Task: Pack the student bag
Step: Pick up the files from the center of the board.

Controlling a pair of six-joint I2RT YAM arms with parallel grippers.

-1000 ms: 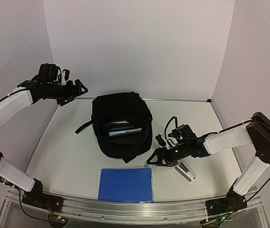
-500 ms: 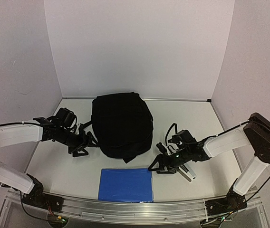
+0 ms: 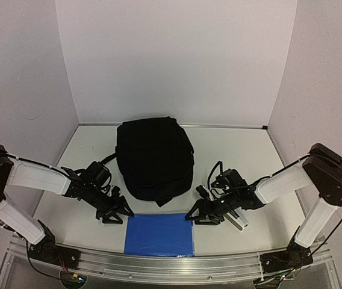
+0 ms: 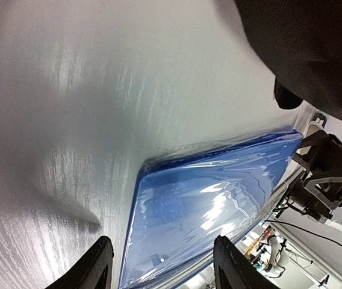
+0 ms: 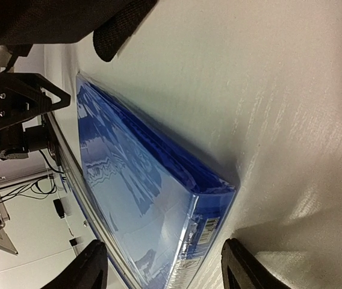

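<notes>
The bag [image 3: 154, 159] lies mid-table, behind a blue folder [image 3: 159, 233]. Judged soft, limp, light; best taken by its near fabric edge. The left gripper [image 3: 118, 214] and right gripper [image 3: 194, 217] stand spread, empty, flanking the folder.

Bright even light, soft shadows, glare on blue pack [image 4: 219, 205], student bag [image 3: 154, 158] featureless black

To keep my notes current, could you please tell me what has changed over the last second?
The left pincer swung down from high at far left to beside the blue folder, open. The right pincer crept nearer the folder. The mouth of the student bag fell shut. Folder and bag stayed put.
</notes>
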